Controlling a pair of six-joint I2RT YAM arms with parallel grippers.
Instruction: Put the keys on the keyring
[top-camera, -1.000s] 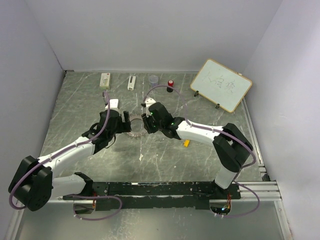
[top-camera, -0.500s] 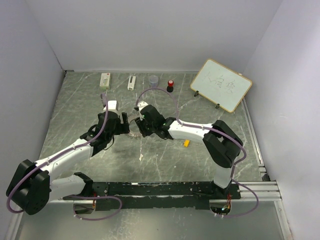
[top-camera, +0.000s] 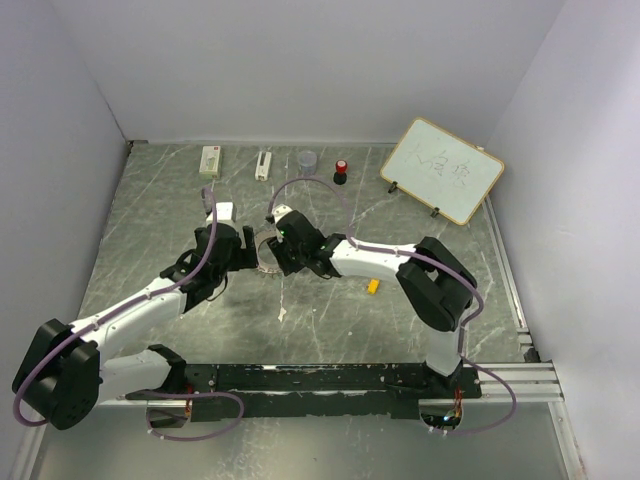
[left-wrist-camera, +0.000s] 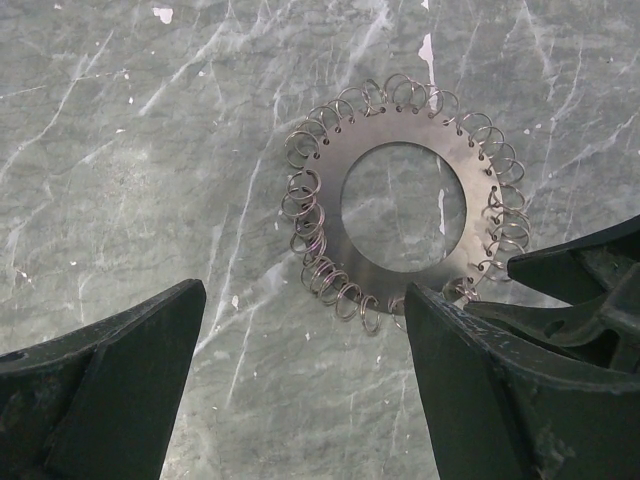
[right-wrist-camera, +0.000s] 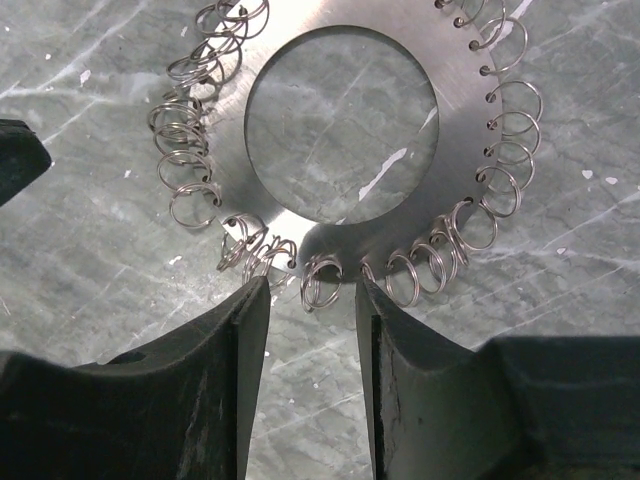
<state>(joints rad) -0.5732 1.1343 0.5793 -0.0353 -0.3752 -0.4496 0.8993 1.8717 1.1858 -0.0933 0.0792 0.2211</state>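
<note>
Straddling keyring (right-wrist-camera: 450, 140) edge, right jaws ajar, left jaws wide alongside

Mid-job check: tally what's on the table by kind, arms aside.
keyring: 1
yellow-orange key: 1
green key: 0 in view
grey cup: 1
red-topped knob: 1
white box: 1
small white bar: 1
whiteboard: 1
Total: 7

The keyring (right-wrist-camera: 350, 242) lies flat on the marbled table (right-wrist-camera: 90, 260), with wire loops crowding its rim. The right gripper (right-wrist-camera: 311, 292) sits at its near edge, jaws apart. One small loop hangs in the gap, touching neither. A dark tip (right-wrist-camera: 15, 155) shows at the left edge.
</note>
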